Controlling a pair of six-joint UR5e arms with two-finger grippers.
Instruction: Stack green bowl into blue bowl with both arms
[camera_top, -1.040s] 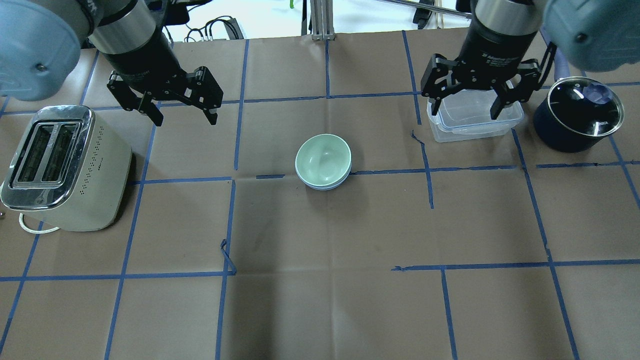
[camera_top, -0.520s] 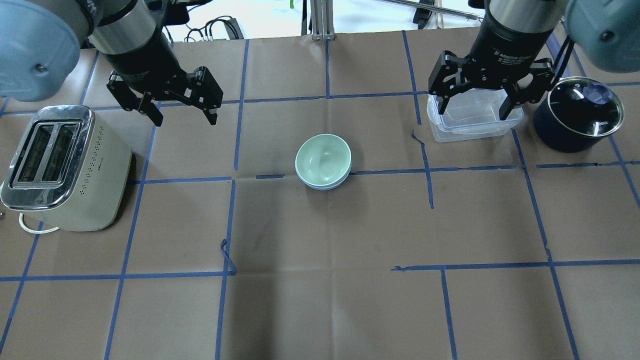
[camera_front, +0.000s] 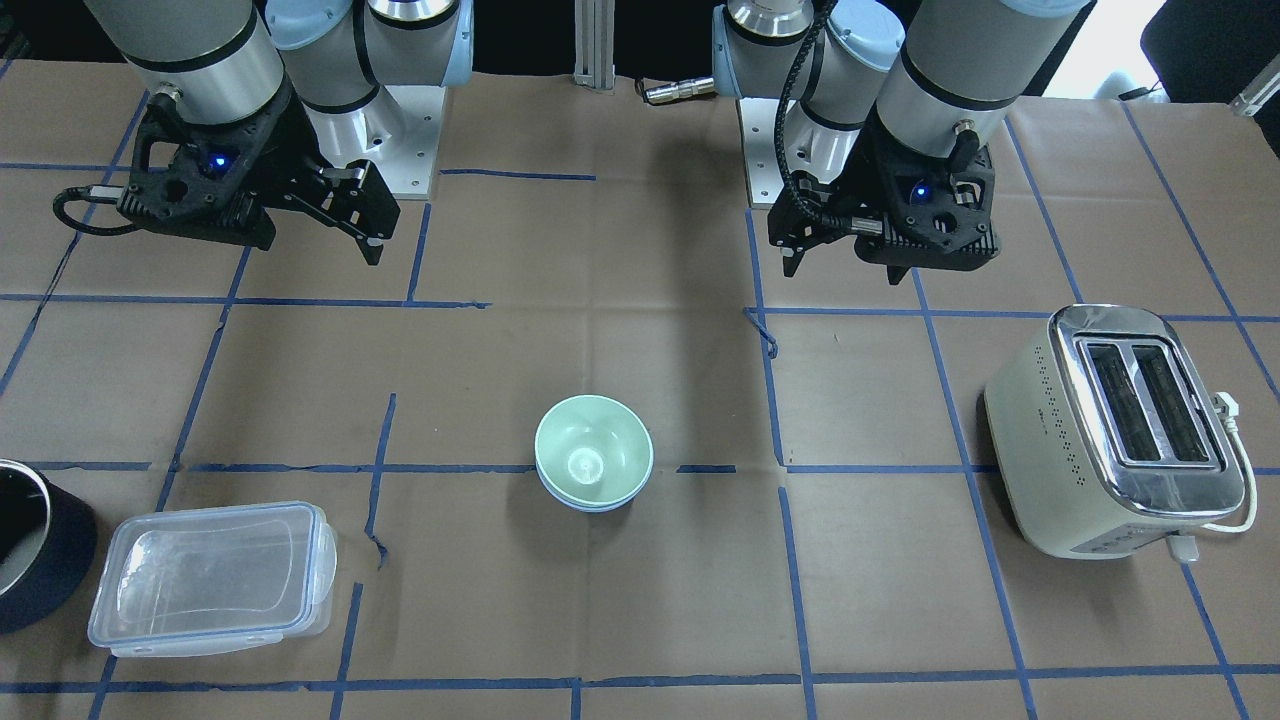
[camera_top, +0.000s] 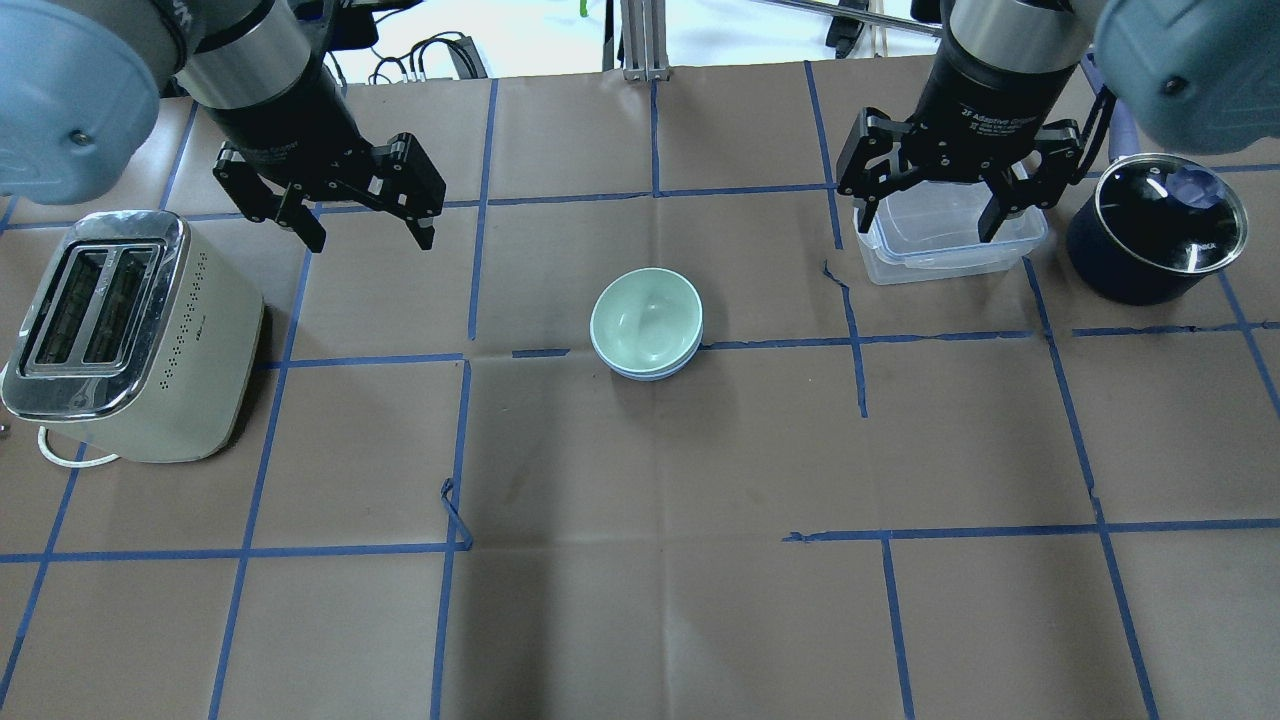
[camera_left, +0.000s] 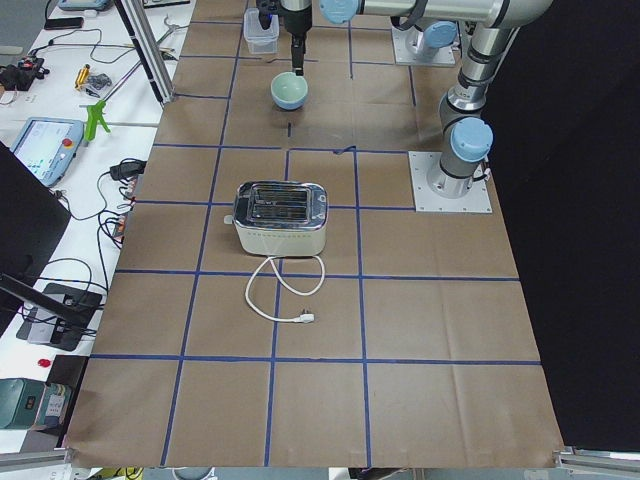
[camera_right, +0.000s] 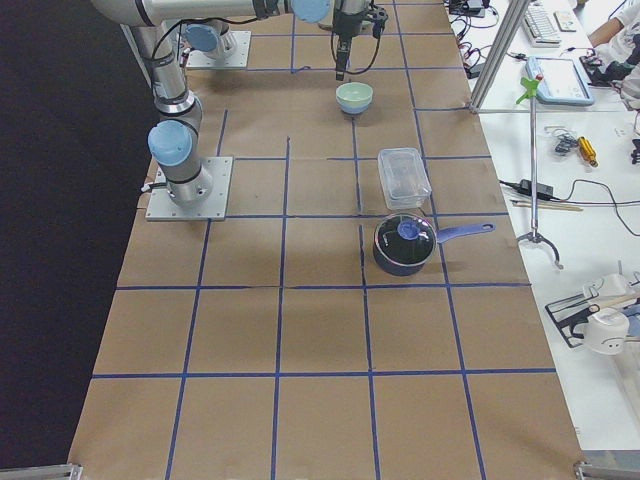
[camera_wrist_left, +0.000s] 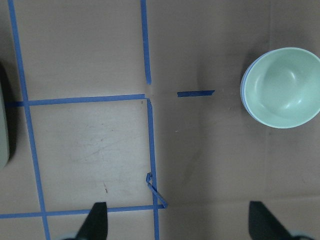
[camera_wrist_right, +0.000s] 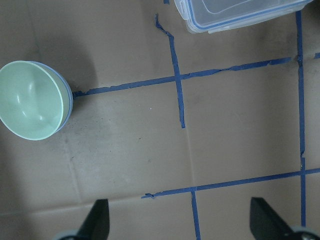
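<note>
So the small pale mint-green glossy bowl (camera_top: 645, 318) is sitting nested right inside the small pale periwinkle-blue bowl (camera_top: 650, 375). All you see of the blue one is a thin rim peeking out underneath, and the green one holds nothing but a bit of glare. The pair stands about mid-way across the brown paper surface with its blue tape grid (camera_top: 640, 600), just touching one of the tape lines, well in from every edge. There's bare paper all round it. The left gripper (camera_top: 372, 240) hangs in the air off to the robot's left of the bowls, fingers (camera_top: 425, 222) spread apart and holding nothing. The right gripper (camera_top: 930, 228) is up off the surface on the other side, also spread wide with nothing in it. Both are well apart from the stack. Further out on the right there's a clear rectangular plastic container with its lid clipped on (camera_top: 940, 255), and just beside that a dark blue saucepan under a glass lid (camera_top: 1155, 230). Way over on the left is a cream two-slot toaster with a chrome top (camera_top: 130, 340), its white cord lying on the paper next to it. The whole operator-side stretch of the paper is open room.
</note>
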